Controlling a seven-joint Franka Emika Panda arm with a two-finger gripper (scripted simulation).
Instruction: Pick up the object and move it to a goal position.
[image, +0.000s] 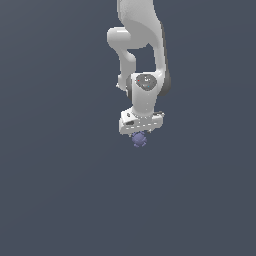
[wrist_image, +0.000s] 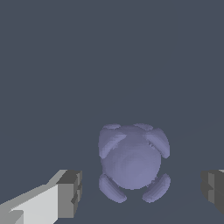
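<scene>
1. Descending on the object: the gripper hangs directly above it in the exterior view, the white hand body just over the bluish-purple lump, which peeks out below the hand's lower edge.
2. Object location: on the flat grey surface, near the middle of the exterior view, under the arm. It is a roundish knobbly lump, clearly narrower than the hand.
3. Pincer state: spread apart. In the wrist view one fingertip sits to one side of the lump and the other at the opposite frame edge, with clear grey gaps on both sides. No contact visible.
4. Centring: the lump lies between the two tips, though somewhat nearer one tip than the other.
5. Step in hand, as judged: approach and pre-grasp. The grasp itself is not yet made.
6. Next move calls for: lowering a little more if the pads are not yet level with the lump's widest part (height cannot be told from these views), then closing.
7. Risk noted: the knobbly bumps may give uneven pad contact, so the lump could twist or squirt out.
8. No goal marker is visible in either view.
</scene>
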